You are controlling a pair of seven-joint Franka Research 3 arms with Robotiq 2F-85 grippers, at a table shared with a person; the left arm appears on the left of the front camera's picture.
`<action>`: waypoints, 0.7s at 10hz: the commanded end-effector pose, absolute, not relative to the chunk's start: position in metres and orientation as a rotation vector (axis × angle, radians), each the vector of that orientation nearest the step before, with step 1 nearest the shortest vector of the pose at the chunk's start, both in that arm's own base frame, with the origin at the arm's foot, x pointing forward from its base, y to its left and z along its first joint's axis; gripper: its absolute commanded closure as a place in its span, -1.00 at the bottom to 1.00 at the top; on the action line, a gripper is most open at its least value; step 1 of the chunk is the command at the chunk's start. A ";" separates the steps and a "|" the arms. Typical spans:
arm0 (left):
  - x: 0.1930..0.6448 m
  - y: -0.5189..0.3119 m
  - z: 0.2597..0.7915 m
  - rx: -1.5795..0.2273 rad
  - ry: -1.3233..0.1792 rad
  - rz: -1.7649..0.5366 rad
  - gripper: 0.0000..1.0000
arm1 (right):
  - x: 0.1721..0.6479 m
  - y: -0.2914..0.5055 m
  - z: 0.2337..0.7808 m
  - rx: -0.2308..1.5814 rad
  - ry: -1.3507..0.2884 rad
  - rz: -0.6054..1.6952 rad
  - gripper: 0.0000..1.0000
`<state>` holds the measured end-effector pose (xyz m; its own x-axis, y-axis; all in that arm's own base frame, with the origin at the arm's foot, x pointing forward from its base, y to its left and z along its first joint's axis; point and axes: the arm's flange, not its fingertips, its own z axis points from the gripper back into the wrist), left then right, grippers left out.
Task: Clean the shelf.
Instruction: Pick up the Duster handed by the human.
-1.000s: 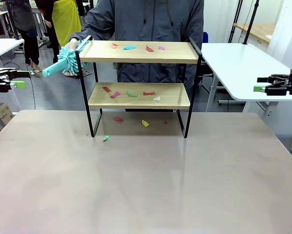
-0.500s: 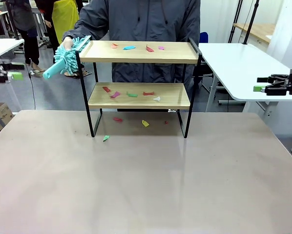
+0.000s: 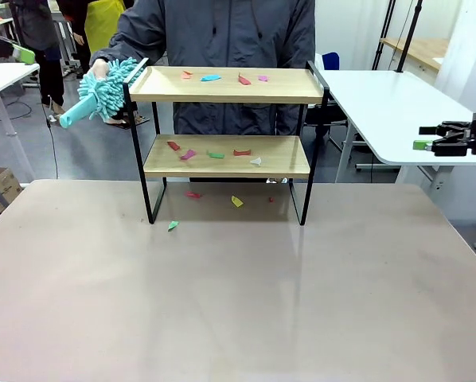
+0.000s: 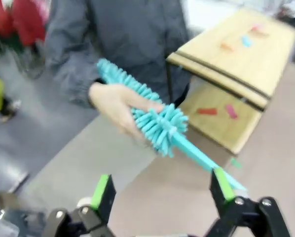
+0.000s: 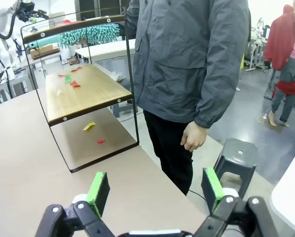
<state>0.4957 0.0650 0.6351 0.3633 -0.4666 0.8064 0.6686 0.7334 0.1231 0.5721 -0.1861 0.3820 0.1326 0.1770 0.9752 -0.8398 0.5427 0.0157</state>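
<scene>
The shelf stands at the table's far middle, with coloured paper scraps on its top board, on the lower board and on the table beneath. A person's hand holds a teal fluffy duster at the shelf's left end, handle pointing down-left. My left gripper hangs high at the far left. In the left wrist view it is open, and the duster lies just beyond its fingers. My right gripper is open and holds nothing at the far right, away from the shelf.
The person stands right behind the shelf. A white side table lies at the right below my right gripper, and another at the left. A grey stool stands on the floor. The near tabletop is bare.
My left gripper has risen from mid-height at the left edge to the top-left corner. The person has shifted the duster slightly up and to the left. The right arm has not moved.
</scene>
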 end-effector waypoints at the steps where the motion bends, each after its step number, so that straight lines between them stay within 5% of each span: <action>1: 0.463 0.018 0.636 -0.160 -0.758 -0.511 -1.00 | 0.571 -0.181 0.390 0.678 -1.218 0.800 -1.00; 5: 0.452 -0.026 0.629 -0.058 -0.644 -0.365 -1.00 | 0.571 -0.181 0.390 0.678 -1.218 0.800 -1.00; 7: 0.450 -0.016 0.626 -0.026 -0.720 -0.472 -1.00 | 0.571 -0.181 0.390 0.678 -1.218 0.800 -1.00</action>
<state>0.4483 -0.0257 0.6236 0.6880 -0.3785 0.6192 0.3982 0.9102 0.1139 0.5722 -0.1860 0.3819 0.1332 0.1766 0.9752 -0.8397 0.5428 0.0164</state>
